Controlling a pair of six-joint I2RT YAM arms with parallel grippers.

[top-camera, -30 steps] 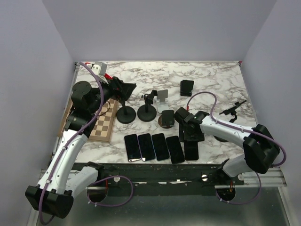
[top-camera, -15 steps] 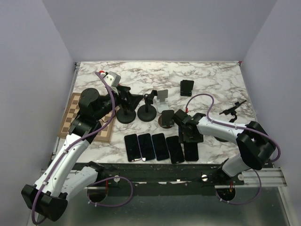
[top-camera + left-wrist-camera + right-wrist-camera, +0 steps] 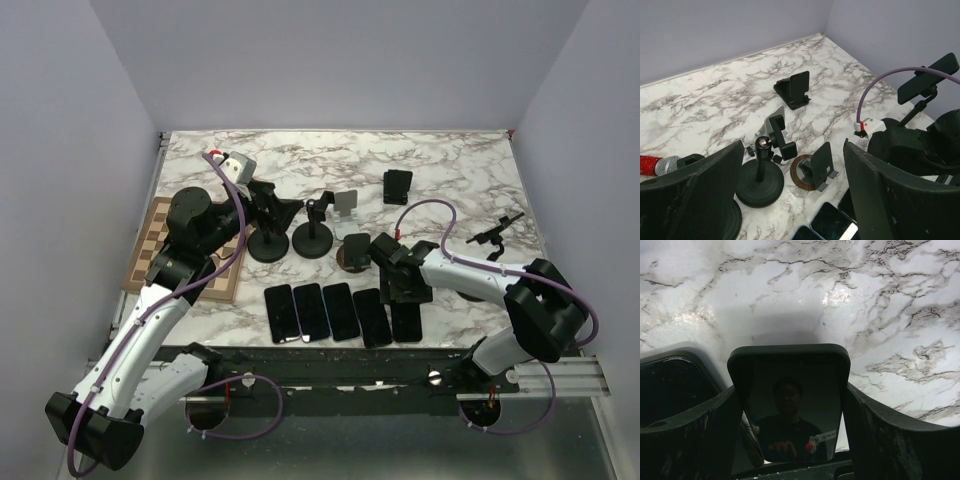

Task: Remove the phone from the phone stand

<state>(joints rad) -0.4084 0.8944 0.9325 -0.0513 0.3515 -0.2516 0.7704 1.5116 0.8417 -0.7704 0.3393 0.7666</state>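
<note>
The phone (image 3: 790,365), dark with a glossy screen, sits between the fingers of my right gripper (image 3: 789,395), which press on both of its long edges just above the marble. From above, that phone (image 3: 406,322) lies at the right end of a row of phones (image 3: 325,312), below my right gripper (image 3: 403,292). A black phone stand (image 3: 355,250) on a round wooden base stands just behind, with no phone on it. My left gripper (image 3: 275,208) hangs open over two pole stands (image 3: 313,238). In the left wrist view, the left gripper (image 3: 794,146) holds nothing.
A black stand (image 3: 397,185) and a silver stand (image 3: 347,203) sit farther back. A clamp stand (image 3: 495,235) is at the right. A chessboard (image 3: 140,262) lies at the left under my left arm. The wooden-base stand (image 3: 820,167) and a pole stand (image 3: 760,175) appear below the left gripper.
My left arm has swung its wrist over and carried its gripper a little right and nearer, uncovering more of the chessboard. The right gripper and its phone have hardly moved.
</note>
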